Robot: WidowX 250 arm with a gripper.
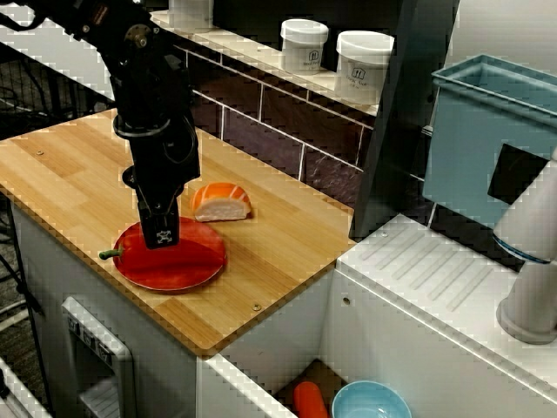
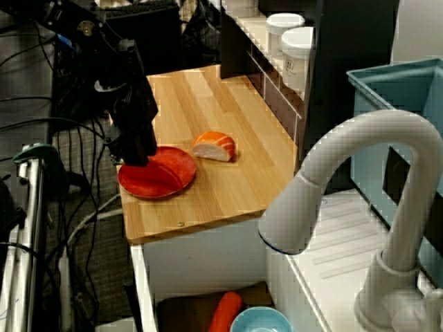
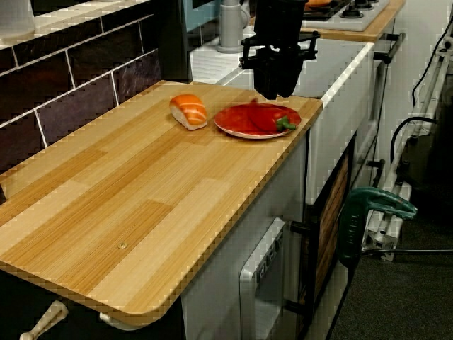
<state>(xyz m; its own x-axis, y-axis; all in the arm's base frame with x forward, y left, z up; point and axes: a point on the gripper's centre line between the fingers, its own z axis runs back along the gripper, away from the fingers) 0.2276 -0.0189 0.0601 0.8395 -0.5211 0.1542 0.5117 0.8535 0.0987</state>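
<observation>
The gripper's (image 1: 161, 237) black body hides its own fingertips in all three views, so I cannot tell whether the jaws are apart or together, nor whether they touch anything. In the view from above the sink it sits left of centre, low over the red plate (image 1: 174, 277), and covers part of the red pepper (image 1: 193, 254) lying there. Pepper and plate are nearly the same red and their outlines merge. Only the short green stem (image 1: 109, 254), poking past the plate's left rim, sets the pepper apart. In the view along the counter the gripper appears just above the plate with a thin gap under it, though the angle makes this uncertain.

The plate is round, shallow and glossy. Just beside it, to the upper right, lies a sushi piece (image 1: 220, 202) - an orange, white-striped slab over a white, rounded block. Both rest on a pale wooden counter (image 1: 278, 244) with lengthwise grain and a rounded edge.

Two white lidded jars (image 1: 363, 65) stand on the ledge above dark glossy tiles at the upper centre. A teal bin (image 1: 470, 148) is cut off at the right edge, and a blue bowl (image 1: 370, 402) at the bottom. In the view past the tap, a white curved tap (image 2: 360, 159) fills the right foreground.
</observation>
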